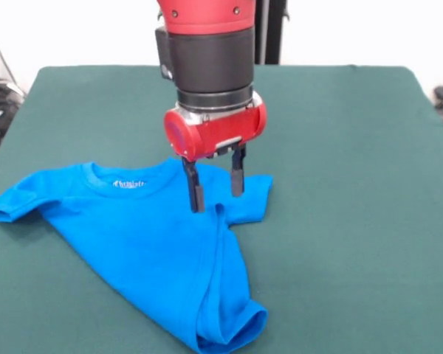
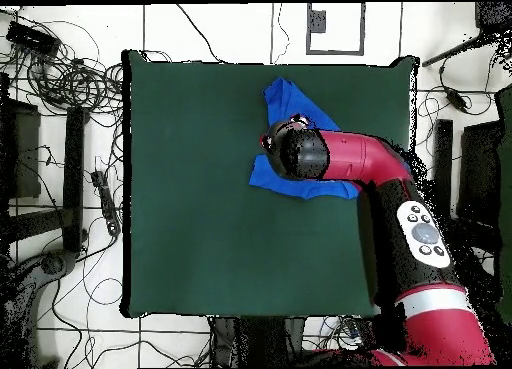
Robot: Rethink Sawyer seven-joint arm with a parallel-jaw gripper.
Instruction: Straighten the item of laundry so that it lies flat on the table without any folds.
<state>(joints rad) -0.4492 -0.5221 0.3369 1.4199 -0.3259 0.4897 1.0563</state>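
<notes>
Broadly, the dark green tabletop [image 1: 340, 184] fills the front view, with a pale wall behind it; from overhead, a white tiled floor strewn with black cables [image 2: 60, 75] surrounds it. The blue T-shirt [image 1: 148, 243] lies at the near left in the front view, collar toward the far side, one sleeve spread out to the left, its right side folded over into a bunched ridge running down to the hem. The red and black arm [image 2: 400, 185] comes straight down over the shirt's right shoulder. Its claw [image 1: 215, 181] has its fingers spread apart, tips well above the cloth near the right sleeve, gripping nothing.
</notes>
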